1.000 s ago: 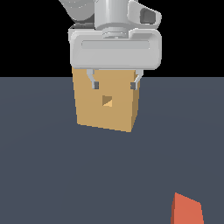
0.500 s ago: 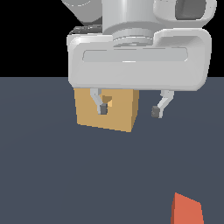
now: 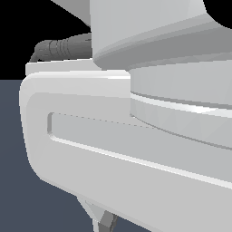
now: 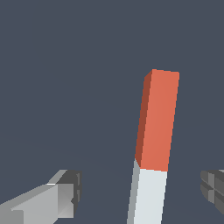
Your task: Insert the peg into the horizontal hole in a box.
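Note:
The peg lies on the dark floor, its orange-red half pointing away from the wrist and its pale grey-white half nearer. My gripper hangs over the pale half, open. One finger stands well off one side of the peg and the other finger off the opposite side; neither touches it. In the exterior view the white hand housing fills nearly the whole picture, with only part of one finger showing below it. The box and its hole are hidden behind the hand.
Dark blue-grey floor surrounds the peg in the wrist view. A grey ribbed cable runs behind the hand in the exterior view, against a black background.
The hand has come much closer to the exterior camera, growing until it covers the tan box and the orange-red peg end that showed earlier.

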Robot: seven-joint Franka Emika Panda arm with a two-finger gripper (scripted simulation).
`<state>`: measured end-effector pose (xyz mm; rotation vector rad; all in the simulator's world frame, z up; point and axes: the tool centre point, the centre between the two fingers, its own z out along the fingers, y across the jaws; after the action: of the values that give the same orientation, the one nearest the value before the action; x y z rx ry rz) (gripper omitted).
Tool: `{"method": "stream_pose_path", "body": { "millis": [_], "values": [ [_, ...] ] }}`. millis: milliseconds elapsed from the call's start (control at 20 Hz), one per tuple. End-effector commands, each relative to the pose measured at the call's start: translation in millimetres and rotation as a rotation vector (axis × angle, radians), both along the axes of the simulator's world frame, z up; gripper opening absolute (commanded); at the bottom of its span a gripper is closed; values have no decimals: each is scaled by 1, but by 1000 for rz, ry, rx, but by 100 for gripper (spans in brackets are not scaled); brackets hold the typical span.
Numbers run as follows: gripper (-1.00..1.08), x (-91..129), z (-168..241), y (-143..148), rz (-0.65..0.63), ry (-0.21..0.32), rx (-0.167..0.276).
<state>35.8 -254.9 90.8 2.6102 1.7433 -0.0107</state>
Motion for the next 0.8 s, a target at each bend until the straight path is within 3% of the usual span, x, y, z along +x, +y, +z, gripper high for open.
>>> {"method": "stream_pose_path", "body": {
  "millis": [0, 350, 750],
  "values": [
    [100, -1, -9, -25, -40, -3, 2],
    [100, -6, -23, -66, -108, -4, 5],
    [100, -7, -25, -72, -119, -5, 6]
  ]
}}
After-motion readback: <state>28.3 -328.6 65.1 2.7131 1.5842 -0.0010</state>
